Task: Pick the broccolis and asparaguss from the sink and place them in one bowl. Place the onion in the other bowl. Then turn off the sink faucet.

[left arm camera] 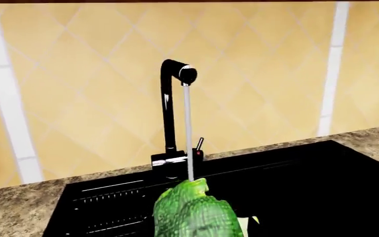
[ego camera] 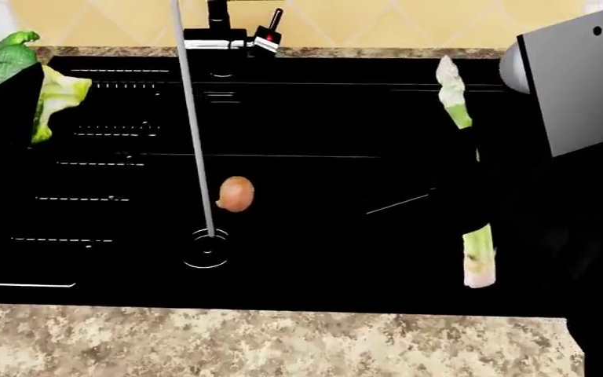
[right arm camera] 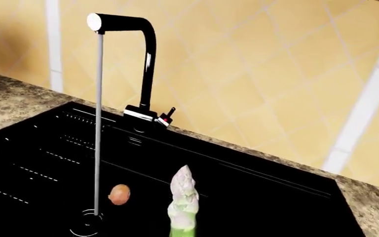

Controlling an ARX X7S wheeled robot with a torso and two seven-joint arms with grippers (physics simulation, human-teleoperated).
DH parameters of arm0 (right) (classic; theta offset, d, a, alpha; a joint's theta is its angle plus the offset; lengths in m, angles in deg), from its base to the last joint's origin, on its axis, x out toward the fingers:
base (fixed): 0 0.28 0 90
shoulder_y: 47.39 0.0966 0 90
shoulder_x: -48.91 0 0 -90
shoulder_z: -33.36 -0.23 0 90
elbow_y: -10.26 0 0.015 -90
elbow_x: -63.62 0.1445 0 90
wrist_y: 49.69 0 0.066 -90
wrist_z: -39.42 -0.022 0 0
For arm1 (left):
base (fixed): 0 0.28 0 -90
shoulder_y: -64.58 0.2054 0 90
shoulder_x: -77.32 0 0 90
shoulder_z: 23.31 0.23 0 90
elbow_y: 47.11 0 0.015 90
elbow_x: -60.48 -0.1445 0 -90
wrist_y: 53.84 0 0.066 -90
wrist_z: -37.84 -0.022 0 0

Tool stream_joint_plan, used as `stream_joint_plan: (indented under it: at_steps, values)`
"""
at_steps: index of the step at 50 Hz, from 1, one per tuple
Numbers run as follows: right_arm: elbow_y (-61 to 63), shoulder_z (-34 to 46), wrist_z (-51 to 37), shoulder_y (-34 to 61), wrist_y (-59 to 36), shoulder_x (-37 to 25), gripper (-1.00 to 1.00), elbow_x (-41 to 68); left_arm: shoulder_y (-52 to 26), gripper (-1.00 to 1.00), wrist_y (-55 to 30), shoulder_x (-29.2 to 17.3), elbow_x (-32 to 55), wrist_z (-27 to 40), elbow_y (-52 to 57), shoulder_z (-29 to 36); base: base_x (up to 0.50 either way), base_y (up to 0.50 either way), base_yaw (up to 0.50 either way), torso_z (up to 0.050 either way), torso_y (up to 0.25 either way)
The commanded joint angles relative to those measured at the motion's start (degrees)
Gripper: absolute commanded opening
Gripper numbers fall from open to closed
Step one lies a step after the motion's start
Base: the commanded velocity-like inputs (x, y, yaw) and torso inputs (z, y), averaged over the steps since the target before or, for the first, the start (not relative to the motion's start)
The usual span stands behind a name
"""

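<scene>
Left claw grips broccoli [ego camera: 13,71], right claw grips asparagus [ego camera: 467,181]; onion [ego camera: 235,193] in sink [ego camera: 312,267].

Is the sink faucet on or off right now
On. A stream of water runs from the faucet spout down to the drain in the sink, beside the onion.

A wall [left arm camera: 262,74] of warm yellow tiles set in a diamond pattern rises behind, crossed by pale vertical tile bands [left arm camera: 5,98]. Below it runs a speckled granite countertop [ego camera: 260,342], beige and brown, evenly lit.
</scene>
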Motion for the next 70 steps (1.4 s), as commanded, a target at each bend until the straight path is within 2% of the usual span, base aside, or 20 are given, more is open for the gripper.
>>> stream_joint_plan:
  at_steps: [1,18,70]
  values:
    - [0.4,-0.9,-1.9,0.8,-0.3,-0.7,-1.00,1.6,-0.6,-1.00,0.2,0.8,0.6,-0.3,-0.1,-0.3,-0.46,-0.41,0.00,0.000,0.000]
    - [1.2,-1.1,-0.8,0.9,0.3,-2.9,-1.00,-0.1,-0.8,-1.00,0.4,1.5,0.5,-0.1,-0.4,-0.2,-0.45,-0.42,0.00,0.000,0.000]
    - [3.7,-2.6,-1.9,-4.8,4.1,-5.4,-1.00,-0.6,-0.7,-1.00,0.8,2.7,-0.2,0.3,-0.3,0.7,0.00,-0.50,0.00,0.000,0.000]
